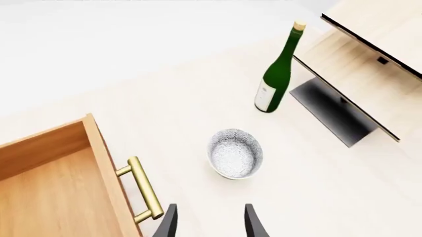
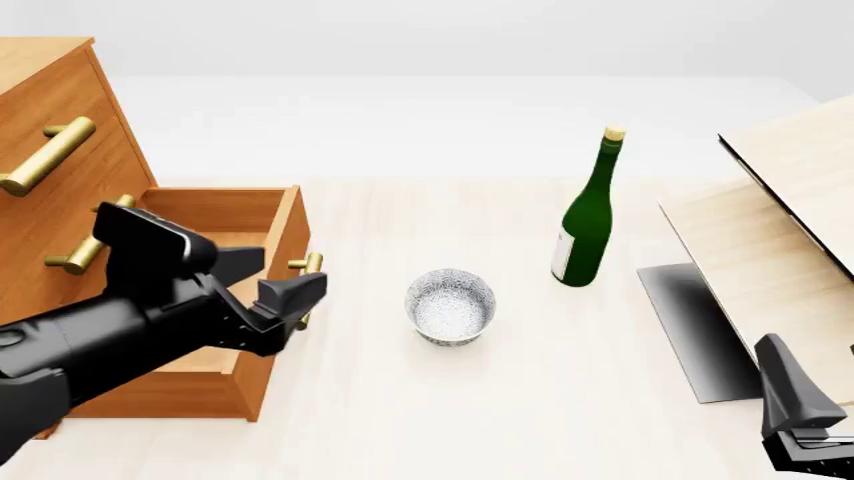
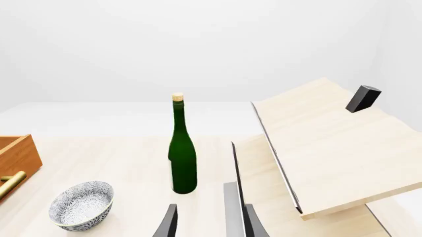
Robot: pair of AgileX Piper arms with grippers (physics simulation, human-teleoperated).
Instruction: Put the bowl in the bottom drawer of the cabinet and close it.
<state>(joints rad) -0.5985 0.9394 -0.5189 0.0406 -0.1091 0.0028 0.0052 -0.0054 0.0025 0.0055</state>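
the cabinet is cut off at the front view's left edge, so only part of its upper fronts and two brass handles show, and the left arm's dark bulk covers much of the bottom drawer, which stands pulled out and open; its inside floor is mostly hidden there, while the left wrist view shows bare wood inside it and its brass bar handle plainly. the left gripper hangs over the drawer's front corner, its fingers spread apart with nothing between them, as the left wrist view confirms. the bowl sits upright on the table just right of the drawer front, apart from the handle and from both grippers. right of the bowl and farther back stands a green bottle with a cork, well apart from it. right again is a pale wood panel structure, cut off by the frame; both wrist views show a small dark block on its top. the right gripper is barely seen in the front view's lower right corner; its wrist view shows the fingertips parted and empty.
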